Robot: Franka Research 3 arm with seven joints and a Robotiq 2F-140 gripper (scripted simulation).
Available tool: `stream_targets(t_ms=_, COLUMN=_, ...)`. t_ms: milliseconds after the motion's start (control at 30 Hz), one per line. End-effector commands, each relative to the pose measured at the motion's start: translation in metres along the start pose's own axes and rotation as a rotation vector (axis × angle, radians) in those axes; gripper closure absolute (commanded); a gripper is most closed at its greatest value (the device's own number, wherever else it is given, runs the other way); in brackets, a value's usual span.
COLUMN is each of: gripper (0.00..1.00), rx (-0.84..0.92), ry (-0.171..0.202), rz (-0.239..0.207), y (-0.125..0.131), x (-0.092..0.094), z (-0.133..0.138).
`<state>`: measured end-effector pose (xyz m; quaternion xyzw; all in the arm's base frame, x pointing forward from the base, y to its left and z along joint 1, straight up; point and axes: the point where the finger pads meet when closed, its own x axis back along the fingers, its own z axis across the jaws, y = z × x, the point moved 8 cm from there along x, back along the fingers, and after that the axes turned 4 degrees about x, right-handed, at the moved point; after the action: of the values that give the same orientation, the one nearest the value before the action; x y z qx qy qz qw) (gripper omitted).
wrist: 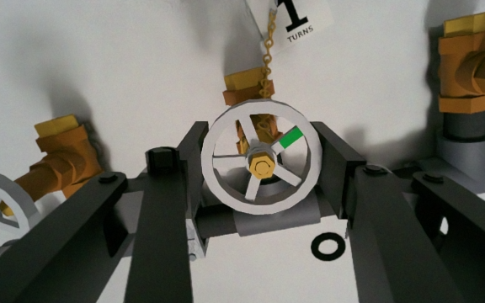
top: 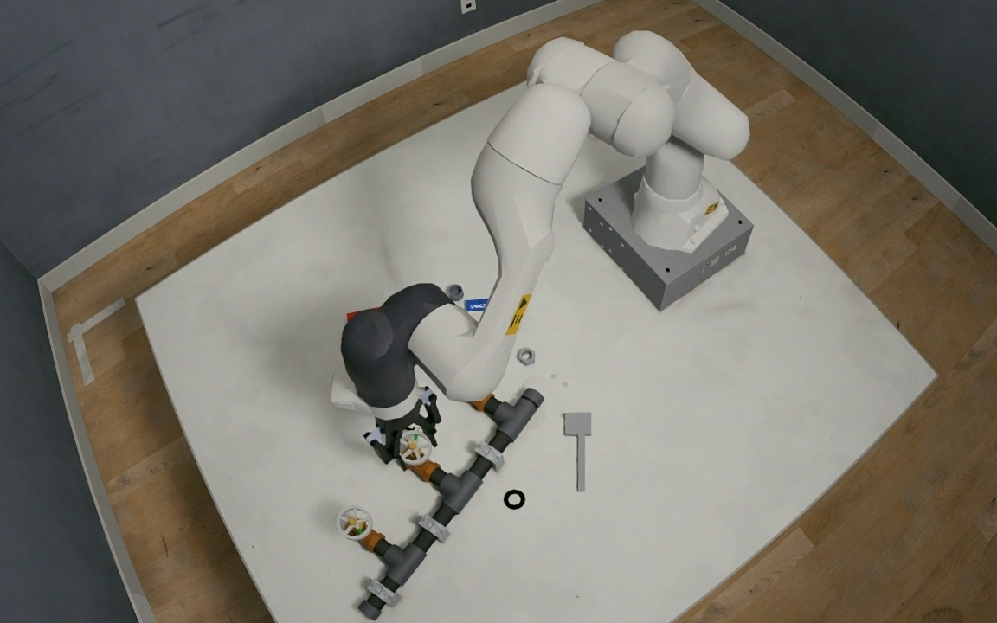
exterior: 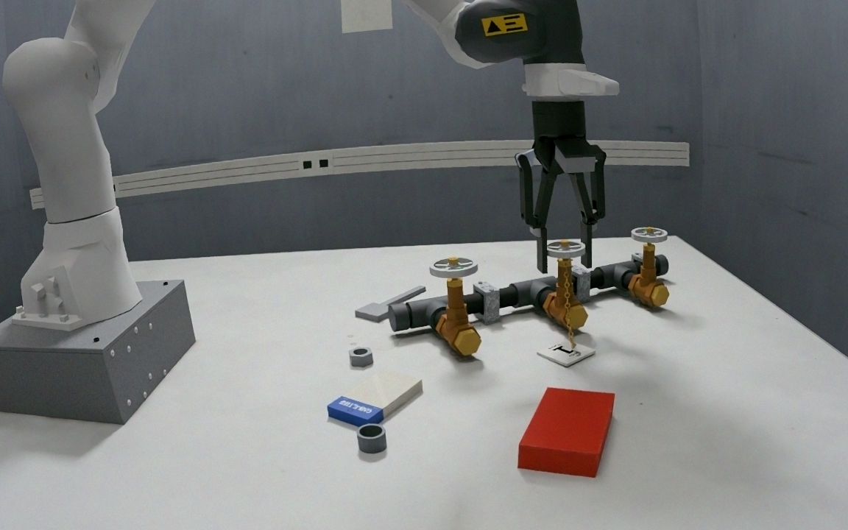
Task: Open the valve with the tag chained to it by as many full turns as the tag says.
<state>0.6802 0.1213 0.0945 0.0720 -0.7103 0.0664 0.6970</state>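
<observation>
A grey pipe [top: 455, 488] [exterior: 512, 293] [wrist: 276, 220] carries three brass valves with white handwheels. The middle valve's handwheel [top: 415, 451] [exterior: 565, 248] [wrist: 262, 165] has a gold chain [exterior: 567, 296] [wrist: 268, 46] running to a white tag [exterior: 566, 353] [wrist: 297, 18] that reads "1 TURNS". One spoke carries a green mark [wrist: 290, 137] pointing up and right. My gripper [top: 409, 445] [exterior: 563, 263] [wrist: 258, 141] hangs straight down and is shut on this handwheel, one finger on each side of the rim. The other two handwheels [exterior: 453, 266] [exterior: 649, 232] stand free on either side.
A red block [exterior: 567, 429], a blue and white box [exterior: 374, 394], a grey ring [exterior: 372, 437] and a hex nut [exterior: 361, 356] [top: 524, 353] lie in front of the pipe. A black washer [top: 514, 492] [wrist: 327, 246] and a grey flat paddle [top: 578, 449] lie behind it.
</observation>
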Motion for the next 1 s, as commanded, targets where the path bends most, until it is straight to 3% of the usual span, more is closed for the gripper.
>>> stream_targets(t_ms=0, gripper=0.9, rx=0.117, ry=0.0, rz=0.002, y=0.0004, x=-0.0004, z=0.0)
stream_targets(t_ms=267, gripper=0.9, rx=0.419, ry=0.0, rz=0.002, y=0.0004, x=-0.0004, z=0.0)
stream_targets(t_ms=967, gripper=0.9, rx=0.978, ry=0.0, rz=0.022, y=0.0018, x=-0.0004, z=0.0008)
